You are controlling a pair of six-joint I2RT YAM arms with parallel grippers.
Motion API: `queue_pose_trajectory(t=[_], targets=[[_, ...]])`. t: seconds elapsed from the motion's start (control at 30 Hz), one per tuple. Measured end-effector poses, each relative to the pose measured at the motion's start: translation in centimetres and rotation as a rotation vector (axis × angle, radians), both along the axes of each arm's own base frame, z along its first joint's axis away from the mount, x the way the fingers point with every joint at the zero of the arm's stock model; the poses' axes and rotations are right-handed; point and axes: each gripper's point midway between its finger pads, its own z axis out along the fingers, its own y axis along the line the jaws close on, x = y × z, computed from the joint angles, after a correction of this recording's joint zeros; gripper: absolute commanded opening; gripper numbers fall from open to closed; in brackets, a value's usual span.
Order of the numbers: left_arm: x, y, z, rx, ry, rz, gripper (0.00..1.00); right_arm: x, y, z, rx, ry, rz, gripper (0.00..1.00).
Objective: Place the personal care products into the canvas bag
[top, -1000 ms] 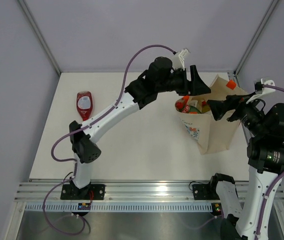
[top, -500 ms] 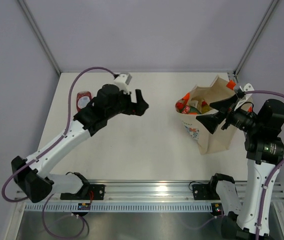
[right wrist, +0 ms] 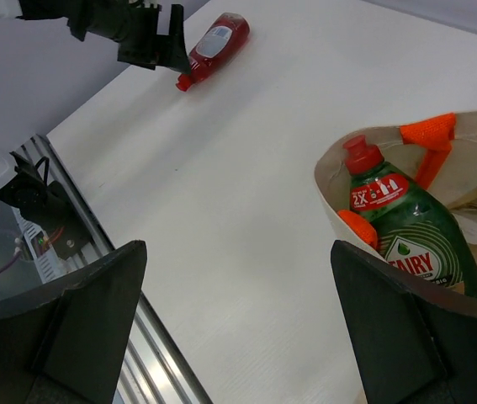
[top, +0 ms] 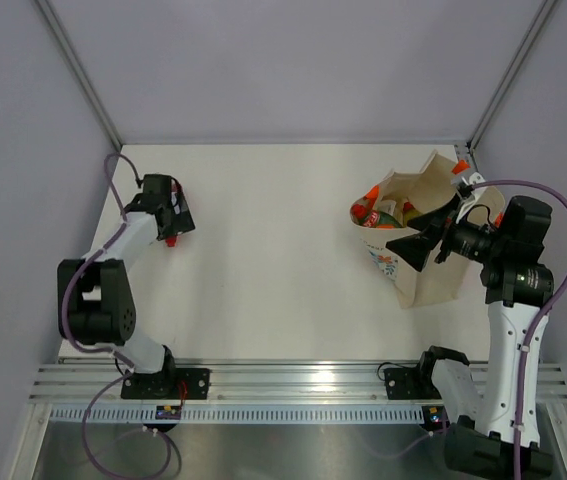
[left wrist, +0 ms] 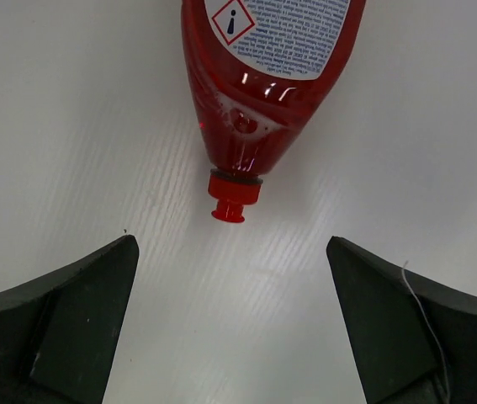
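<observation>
A red bottle [left wrist: 263, 76] with a white label lies flat on the white table at the far left, its cap pointing at my left gripper [left wrist: 230, 246]. That gripper hovers just short of the cap, open and holding nothing. From above, the left gripper [top: 171, 216] covers most of the bottle. The beige canvas bag [top: 433, 275] with orange handles stands at the right. A green red-capped bottle [right wrist: 402, 227] and other products [top: 388, 212] sit inside it. My right gripper [top: 418, 232] is open at the bag's left rim, holding nothing. The red bottle [right wrist: 215, 44] also shows far off in the right wrist view.
A metal rail [top: 283, 385] runs along the near table edge, with both arm bases on it. Grey walls close the table at the back and sides. The bag stands close to the right wall.
My left arm has swung from over the bag across to the far left, over the red bottle, its jaws opening wider. The right gripper shifted slightly beside the bag.
</observation>
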Motion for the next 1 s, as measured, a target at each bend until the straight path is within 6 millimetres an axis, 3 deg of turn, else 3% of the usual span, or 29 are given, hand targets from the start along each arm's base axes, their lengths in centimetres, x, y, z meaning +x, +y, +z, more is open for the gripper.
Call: queue_pose_trajectory(t=[0.1,0.3,0.4,0.53,0.7,0.87,0.97,1.0], targets=[[2.1,0.2,-2.0,0.02,0.059,-0.005,0.99,0.3,0.0,-0.6,0.013,0.026,0.013,0.99],[8.4,1.0,-1.5,0.08,0.016,0.014,0.99,1.0,-0.1,-1.4,0.019,0.055,0.022,0.99],[10.1,1.6,-1.7,0.113,0.015,0.016,0.99,1.2,-0.2,-1.7,0.019,0.06,0.024,1.0],[12.1,2.1,-3.3,0.154,0.068,-0.002,0.99,1.5,-0.1,-1.7,0.025,0.058,0.036,0.99],[12.3,2.5,-6.3,0.193,0.186,-0.032,0.99,1.8,-0.2,-1.7,0.027,0.054,0.041,0.99],[12.7,2.5,-6.2,0.199,0.22,-0.047,0.97,1.9,0.0,-1.6,0.039,0.054,0.058,0.99],[12.6,2.4,-6.3,0.196,0.239,-0.057,0.81,1.8,0.0,-1.6,0.044,0.058,0.061,0.99],[12.5,2.4,-6.3,0.193,0.243,-0.06,0.68,1.8,0.0,-1.6,0.045,0.058,0.062,1.0]])
